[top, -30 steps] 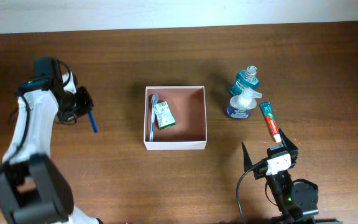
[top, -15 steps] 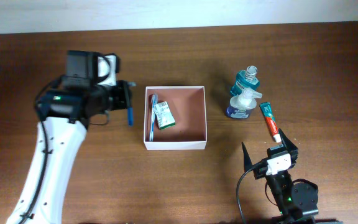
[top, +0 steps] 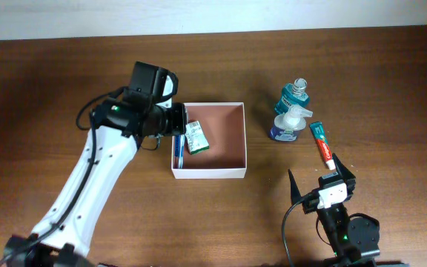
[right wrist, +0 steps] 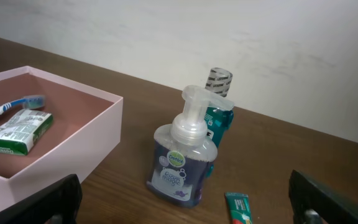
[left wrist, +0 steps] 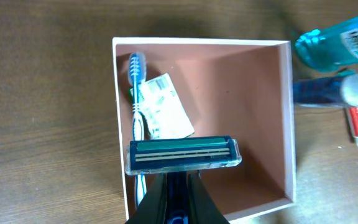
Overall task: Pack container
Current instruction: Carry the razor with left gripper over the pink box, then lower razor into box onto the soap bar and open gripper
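Gripping a razor point(left wrist: 183, 154) by its handle, your left gripper point(left wrist: 176, 198) hangs over the left side of the container point(left wrist: 289, 124), mid-way across the table point(top: 213, 222). It looks light, thin-walled and easily nudged, so grip a wall's top edge. Your right gripper point(top: 318, 178) rests, jaws apart.

The container point(top: 209, 173) (white-walled) is set midway on the brown wooden table point(top: 362, 74). To its right, a mouthwash bottle point(top: 293, 95), a pump bottle point(top: 288, 124) and a toothpaste tube point(top: 321, 144) are grouped.
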`<state>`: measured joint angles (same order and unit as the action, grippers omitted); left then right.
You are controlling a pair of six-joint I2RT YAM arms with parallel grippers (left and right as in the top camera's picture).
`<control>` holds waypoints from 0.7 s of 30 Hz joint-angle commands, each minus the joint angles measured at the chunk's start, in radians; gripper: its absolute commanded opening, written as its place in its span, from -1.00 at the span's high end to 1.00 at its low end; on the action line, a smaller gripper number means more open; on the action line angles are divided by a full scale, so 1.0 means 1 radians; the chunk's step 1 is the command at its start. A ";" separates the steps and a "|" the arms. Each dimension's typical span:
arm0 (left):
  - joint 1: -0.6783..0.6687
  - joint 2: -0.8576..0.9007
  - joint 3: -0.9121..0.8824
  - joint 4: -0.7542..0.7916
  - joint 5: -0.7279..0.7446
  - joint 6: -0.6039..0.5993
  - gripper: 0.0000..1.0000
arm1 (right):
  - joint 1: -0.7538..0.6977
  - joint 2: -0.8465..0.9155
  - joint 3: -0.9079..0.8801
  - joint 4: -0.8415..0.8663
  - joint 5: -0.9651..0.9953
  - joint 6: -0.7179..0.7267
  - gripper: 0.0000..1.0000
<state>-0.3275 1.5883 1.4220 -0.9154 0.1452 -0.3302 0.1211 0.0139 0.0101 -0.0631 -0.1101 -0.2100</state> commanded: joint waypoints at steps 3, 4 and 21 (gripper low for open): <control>-0.021 0.072 0.013 0.006 -0.019 -0.026 0.99 | -0.006 -0.010 -0.005 -0.005 -0.002 0.000 -0.97; -0.027 0.086 0.013 0.006 -0.019 -0.026 0.99 | -0.006 -0.010 -0.005 -0.004 -0.002 0.000 -0.97; -0.085 0.193 0.011 0.018 -0.085 -0.071 0.99 | -0.006 -0.010 -0.005 -0.004 -0.002 0.000 -0.97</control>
<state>-0.4129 1.7592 1.4220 -0.8997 0.0921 -0.3759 0.1211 0.0139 0.0101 -0.0628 -0.1101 -0.2096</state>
